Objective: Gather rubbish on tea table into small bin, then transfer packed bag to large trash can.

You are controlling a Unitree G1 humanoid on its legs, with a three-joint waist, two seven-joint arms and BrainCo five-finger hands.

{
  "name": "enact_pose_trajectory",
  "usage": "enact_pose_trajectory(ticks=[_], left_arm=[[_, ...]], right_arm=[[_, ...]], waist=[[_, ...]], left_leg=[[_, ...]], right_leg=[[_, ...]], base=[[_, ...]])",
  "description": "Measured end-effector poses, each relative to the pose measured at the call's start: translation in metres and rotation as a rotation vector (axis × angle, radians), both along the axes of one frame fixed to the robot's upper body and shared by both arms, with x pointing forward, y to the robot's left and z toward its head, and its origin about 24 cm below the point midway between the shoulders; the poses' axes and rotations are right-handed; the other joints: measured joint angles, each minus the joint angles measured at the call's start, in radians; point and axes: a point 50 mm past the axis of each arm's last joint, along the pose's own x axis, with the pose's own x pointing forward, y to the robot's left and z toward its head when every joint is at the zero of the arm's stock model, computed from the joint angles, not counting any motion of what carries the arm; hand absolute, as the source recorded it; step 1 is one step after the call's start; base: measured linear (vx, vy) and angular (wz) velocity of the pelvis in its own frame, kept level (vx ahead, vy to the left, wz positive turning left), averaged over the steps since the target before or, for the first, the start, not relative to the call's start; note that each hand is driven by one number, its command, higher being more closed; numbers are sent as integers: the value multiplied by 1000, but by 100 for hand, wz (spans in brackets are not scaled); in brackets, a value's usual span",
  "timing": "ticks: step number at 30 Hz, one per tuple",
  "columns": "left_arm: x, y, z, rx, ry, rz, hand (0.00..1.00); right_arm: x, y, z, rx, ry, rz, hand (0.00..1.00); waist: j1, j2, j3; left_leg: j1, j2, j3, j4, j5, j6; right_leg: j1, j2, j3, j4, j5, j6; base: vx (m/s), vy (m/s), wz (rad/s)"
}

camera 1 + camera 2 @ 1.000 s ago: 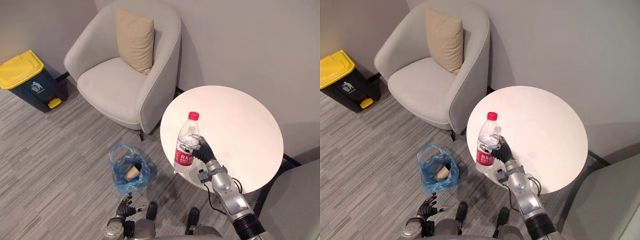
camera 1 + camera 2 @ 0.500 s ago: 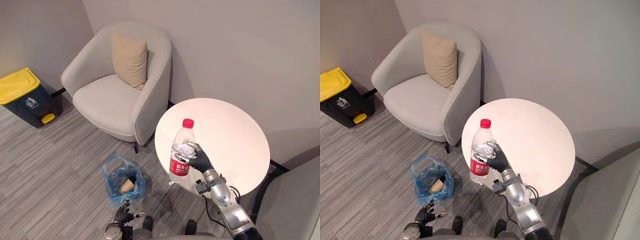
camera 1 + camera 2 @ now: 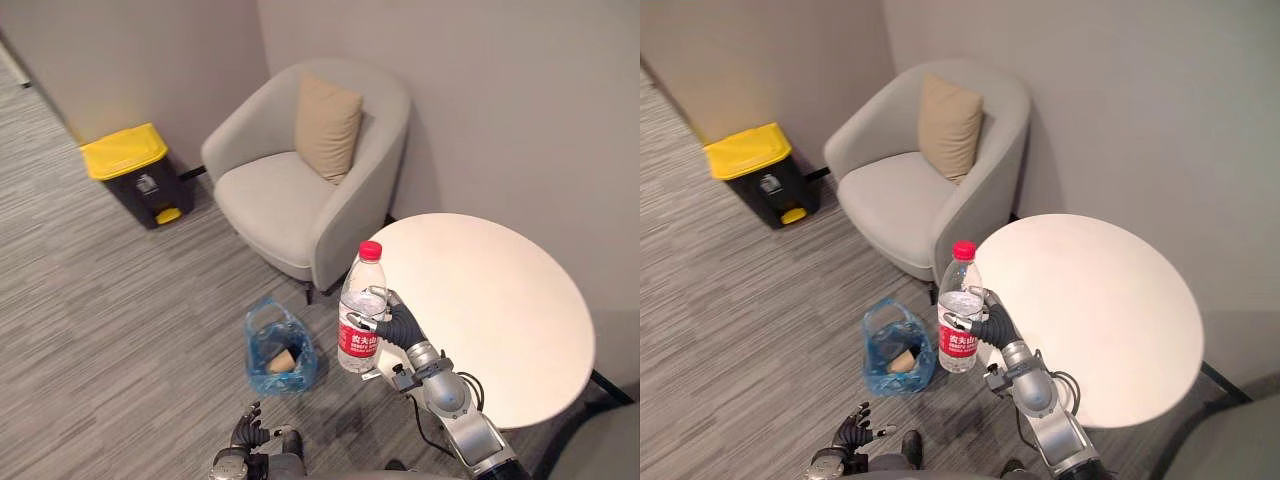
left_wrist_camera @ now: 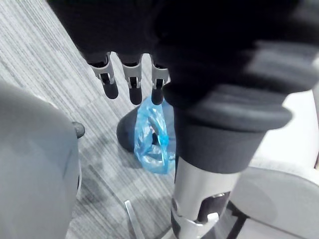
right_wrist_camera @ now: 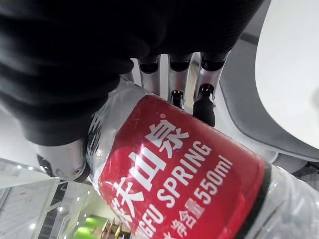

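My right hand [image 3: 396, 324] is shut on a clear water bottle [image 3: 360, 309] with a red cap and red label, holding it upright just off the left edge of the round white tea table [image 3: 500, 310]. In the right wrist view the fingers [image 5: 207, 94] curl round the bottle [image 5: 189, 169]. On the floor to the left stands the small bin with a blue bag [image 3: 278, 348], a brown cup inside it. My left hand [image 3: 247, 437] hangs well above the floor with relaxed fingers [image 4: 132, 84], holding nothing. The blue bag [image 4: 152, 137] lies past them.
A grey armchair [image 3: 300, 190] with a beige cushion [image 3: 327, 125] stands behind the table. A large dark trash can with a yellow lid [image 3: 135, 172] sits by the far wall at the left. Grey striped carpet covers the floor.
The camera has swung left and back, so the whole scene shifted right. The bottle stays in my right hand, now further left, past the table's edge and closer to the blue bag.
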Motion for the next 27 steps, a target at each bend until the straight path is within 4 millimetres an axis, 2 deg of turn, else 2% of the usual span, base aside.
enact_pose_trajectory(ticks=[1, 2, 4, 5, 9, 10, 11, 12, 13, 14, 15, 16, 17, 18, 19, 20, 21, 22, 23, 24, 27], left_arm=[[0, -1, 0, 0, 0, 0, 0], [0, -1, 0, 8, 1, 1, 0], [0, 1, 0, 15, 0, -4, 0], [2, 2, 1, 20, -5, -5, 0], [4, 4, 3, 27, -18, -7, 0], [5, 5, 4, 30, -25, -9, 0], [6, 7, 4, 36, -28, -13, 0], [8, 11, 6, 49, -38, -19, 0], [8, 12, 6, 50, -38, -19, 0], [8, 13, 6, 54, -38, -22, 0], [8, 14, 7, 59, -38, -25, 0], [7, 14, 6, 59, -36, -29, 0], [6, 14, 6, 60, -33, -33, 0], [8, 14, 7, 64, -36, -41, 0], [8, 15, 7, 65, -36, -41, 0], [7, 15, 7, 64, -36, -42, 0], [7, 19, 7, 75, -35, -47, 0], [6, 18, 7, 74, -30, -48, 0], [8, 12, 6, 63, -36, -61, 0], [9, 9, 7, 59, -42, -65, 0], [8, 11, 6, 63, -37, -59, 0]], right_arm=[[1, -1, 1, -6, -7, -4, 100], [5, -4, 5, -18, -27, -19, 100], [11, -9, 11, -12, -54, -52, 100], [15, -12, 14, -8, -71, -71, 100], [19, -8, 17, 10, -81, -75, 100], [19, -4, 17, 21, -80, -70, 100], [19, -2, 16, 28, -74, -65, 100], [18, 1, 14, 31, -64, -59, 100], [18, 2, 13, 28, -58, -56, 100], [17, 2, 8, 17, -39, -59, 100], [17, 1, 5, 3, -19, -63, 100], [16, 1, 4, -3, -17, -62, 100], [15, 0, 2, -8, -10, -65, 100], [14, 1, 1, -7, -5, -55, 100], [14, 1, 1, -8, -3, -51, 100], [13, 1, 0, -8, 0, -51, 100], [13, 1, 0, -4, 2, -52, 100], [13, 1, 0, -3, 2, -55, 100], [12, -3, -3, -7, 13, -71, 100], [12, -6, -3, -17, 14, -72, 100], [8, -6, -6, -22, 28, -73, 100]], waist=[[1, 1, -1], [0, 2, -1], [-3, -5, -2], [-1, -10, 1], [1, -22, 8], [3, -37, 14], [1, -45, 19], [-2, -65, 30], [-3, -69, 32], [-5, -71, 33], [-19, -77, 38], [-27, -77, 39], [-39, -65, 46], [-42, -70, 46], [-43, -69, 46], [-49, -70, 46], [-53, -89, 40], [-59, -99, 39], [-58, -84, 36], [-41, -66, 38], [-28, -56, 36]], left_leg=[[0, 4, 29, 4, 16, -2], [0, -2, 55, 5, 50, -41], [-5, -20, 51, 2, 54, -47], [-11, -30, 50, 0, 62, -68], [-5, -57, 27, -11, 53, -79], [-3, -75, 28, -3, 39, -88], [-2, -91, 26, 3, 28, -86], [11, -122, 23, 2, 10, -79], [13, -125, 13, 3, 4, -72], [12, -137, 1, 4, -1, -65], [19, -149, -31, 0, -4, -61], [21, -151, -49, -5, -3, -61], [19, -151, -90, -17, -3, -61], [17, -145, -127, -19, -1, -62], [17, -144, -142, -19, 0, -63], [16, -142, -171, -17, 2, -67], [13, -163, -195, -14, 13, -84], [14, -173, -213, -12, 14, -85], [17, -170, -236, -18, 25, -91], [12, -160, -240, -23, 27, -92], [14, -140, -245, -43, 34, -102]], right_leg=[[-1, -9, -9, 12, -5, 3], [-1, -25, -22, 32, -16, 13], [-2, -41, -16, 38, -18, 16], [-1, -49, -15, 38, -18, 17], [14, -74, -25, 52, -22, 24], [-5, -111, -22, 115, -66, 54], [-27, -148, -20, 190, -101, 61], [-60, -207, 0, 302, -141, 52], [-77, -224, 19, 343, -146, 43], [-116, -242, 90, 426, -139, 5], [-156, -242, 189, 508, -119, -49], [-174, -236, 224, 536, -113, -86], [-191, -189, 312, 532, -165, -64], [-206, -119, 396, 487, -208, -35], [-209, -96, 424, 461, -215, -28], [-209, -50, 450, 383, -211, -23], [-205, -35, 462, 272, -150, -17], [-200, -34, 467, 272, -119, 10], [-182, -37, 439, 253, -118, 12], [-179, -23, 438, 233, -113, 7], [-149, 10, 430, 171, -86, -1]], base=[[175, 93, 52], [116, 79, 38], [116, 97, 52], [119, 105, 50], [55, 100, 30], [18, 86, 15], [6, 145, 17], [-14, 107, 15], [-34, 116, 16], [-17, 87, 41], [4, 94, 55], [38, 77, 76], [46, 15, 75], [40, -10, 73], [49, -35, 75], [67, -30, 83], [81, -35, 96], [127, -45, 88], [147, -59, 51], [143, -61, 24], [176, -105, -6]])
